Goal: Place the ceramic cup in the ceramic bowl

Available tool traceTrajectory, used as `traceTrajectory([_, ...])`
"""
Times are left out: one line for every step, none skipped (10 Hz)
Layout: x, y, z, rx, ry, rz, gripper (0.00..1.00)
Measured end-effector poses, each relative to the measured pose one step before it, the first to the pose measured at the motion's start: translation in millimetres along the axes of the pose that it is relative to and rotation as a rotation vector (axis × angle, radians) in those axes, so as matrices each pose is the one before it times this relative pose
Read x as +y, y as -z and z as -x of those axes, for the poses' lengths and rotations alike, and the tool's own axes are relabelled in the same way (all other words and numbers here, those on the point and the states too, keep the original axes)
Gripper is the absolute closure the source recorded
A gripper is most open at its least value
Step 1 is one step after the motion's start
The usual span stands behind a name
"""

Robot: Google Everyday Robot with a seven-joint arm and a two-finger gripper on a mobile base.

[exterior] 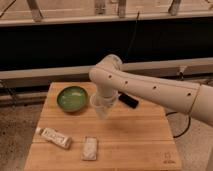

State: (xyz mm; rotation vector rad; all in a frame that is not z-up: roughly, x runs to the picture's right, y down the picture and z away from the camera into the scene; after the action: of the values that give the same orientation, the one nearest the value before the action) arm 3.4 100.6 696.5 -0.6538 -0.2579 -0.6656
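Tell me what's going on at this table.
A one-armed robot is putting a ceramic cup into a green ceramic bowl. Its gripper, fingers shut on the cup, holds it just right of the bowl, apparently lifted off the wooden table. The cup is not in the bowl yet. A white printed tube and a flat white packet lie near the front left.

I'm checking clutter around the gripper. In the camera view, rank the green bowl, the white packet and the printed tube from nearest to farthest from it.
The gripper, shut on the ceramic cup, hangs over the table's middle.
1. The green ceramic bowl: just left of it in the view.
2. The white packet: toward the front edge.
3. The printed tube: front left.
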Motion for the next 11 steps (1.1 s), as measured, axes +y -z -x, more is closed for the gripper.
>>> traceTrajectory([-6.06,1.23,-3.75,0.00931,0.00609,0.00145,1.00])
traceTrajectory([-9.06,0.89,3.13,-0.00083,0.01049,0.00126,1.00])
traceTrajectory([-19.78,1.92,6.97,0.00059,0.01851,-0.00945,1.00])
traceTrajectory([-14.49,2.40,2.60,-0.00103,0.01076,-0.00364,1.00])
traceTrajectory([-9.47,1.58,-1.40,-0.00077,0.01084,-0.00088,1.00])
traceTrajectory([-7.37,1.59,-2.82,0.00258,0.00839,-0.00444,1.00])
traceTrajectory([-6.27,0.33,-2.09,0.00505,0.00627,0.00110,1.00])
traceTrajectory([-8.33,-2.23,3.34,0.00231,0.00939,0.00018,1.00])
traceTrajectory([-13.85,-1.47,5.02,0.00767,0.01294,-0.00701,1.00])
traceTrajectory([-13.17,-3.54,3.05,0.00690,0.01311,-0.00461,1.00])
traceTrajectory([-4.84,-1.96,-0.95,0.00482,0.00648,-0.00273,1.00])
